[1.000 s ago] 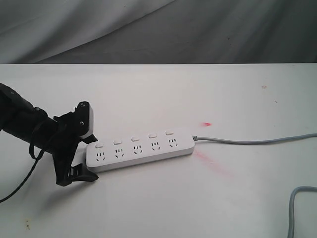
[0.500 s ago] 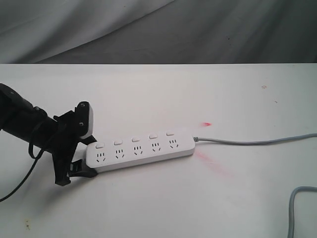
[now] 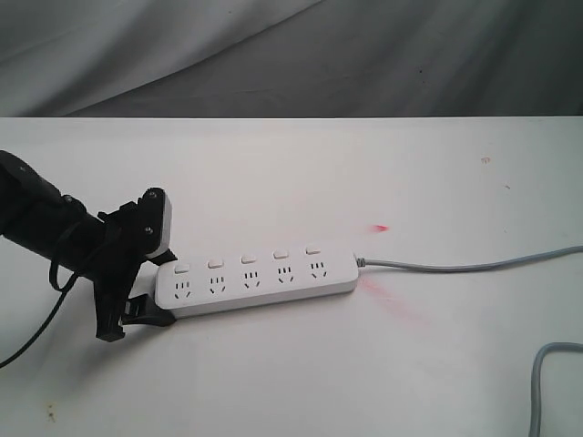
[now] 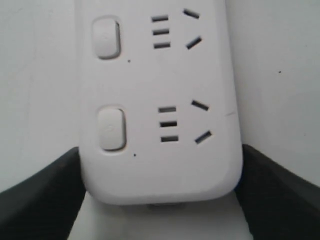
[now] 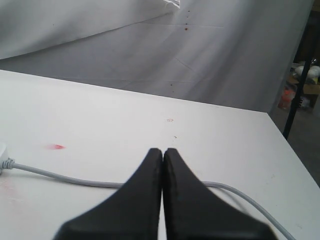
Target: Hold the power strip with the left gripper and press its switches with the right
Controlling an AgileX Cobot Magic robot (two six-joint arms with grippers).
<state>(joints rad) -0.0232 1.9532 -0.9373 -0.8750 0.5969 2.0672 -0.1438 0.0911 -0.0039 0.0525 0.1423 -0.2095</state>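
Exterior view: the power strip (image 3: pixel 255 278) lies flat on the white table (image 3: pixel 291 173). Its grey cord (image 3: pixel 455 267) trails to the right, its row of switches (image 3: pixel 246 259) runs along the edge farther from the camera, and the left gripper (image 3: pixel 160 287) straddles its left end. Left wrist view: the two black fingers (image 4: pixel 40 200) bear on opposite sides of the strip's rounded end, clamping it. Right wrist view: the right gripper (image 5: pixel 163 152) is over the table, well apart from the strip, its fingers pressed together on nothing, with the cord passing beyond them.
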